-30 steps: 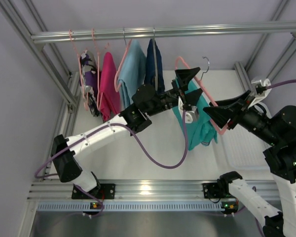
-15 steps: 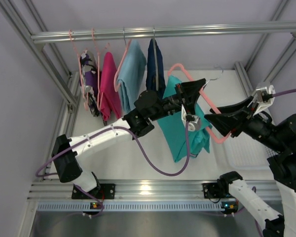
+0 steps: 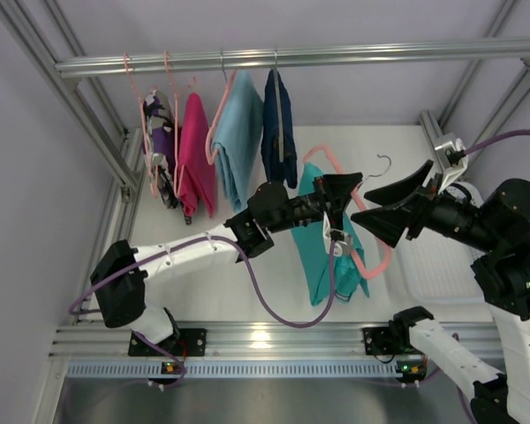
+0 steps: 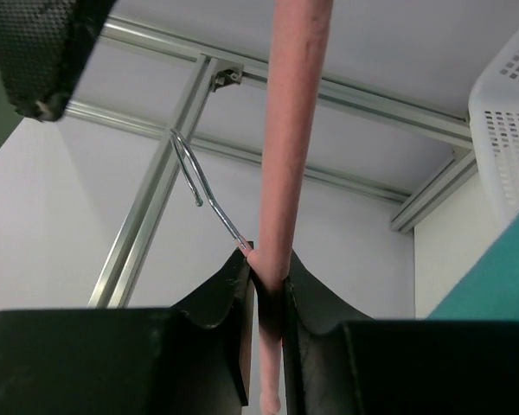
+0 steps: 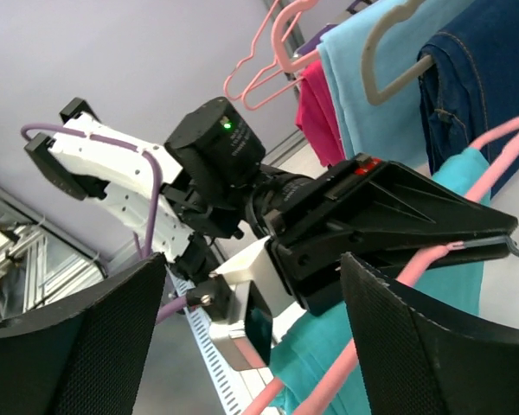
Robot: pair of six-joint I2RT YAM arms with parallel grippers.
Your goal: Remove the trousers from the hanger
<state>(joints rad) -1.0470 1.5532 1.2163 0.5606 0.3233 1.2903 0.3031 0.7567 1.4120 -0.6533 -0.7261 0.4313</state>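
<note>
The teal trousers (image 3: 322,252) hang folded over the salmon-pink hanger (image 3: 371,238), held in the air off the rail. My left gripper (image 3: 346,190) is shut on the hanger just below its silver hook (image 3: 380,163). In the left wrist view the pink bar (image 4: 294,130) is pinched between the jaws of that gripper (image 4: 268,298), and a corner of the trousers (image 4: 502,285) shows at the right. My right gripper (image 3: 375,210) stands open just right of the hanger, holding nothing. Its wrist view shows its wide-apart fingers (image 5: 432,337), the hanger (image 5: 512,130) and the trousers (image 5: 311,346).
The metal rail (image 3: 291,57) at the back carries a magenta garment (image 3: 194,150), a sky-blue one (image 3: 238,132) and a navy one (image 3: 278,124) on other hangers. A white perforated basket (image 3: 433,265) sits on the table at the right.
My left gripper has shut on the hanger near its hook. My right gripper has opened and let go of the hanger, which has swung lower and leftwards with the trousers.
</note>
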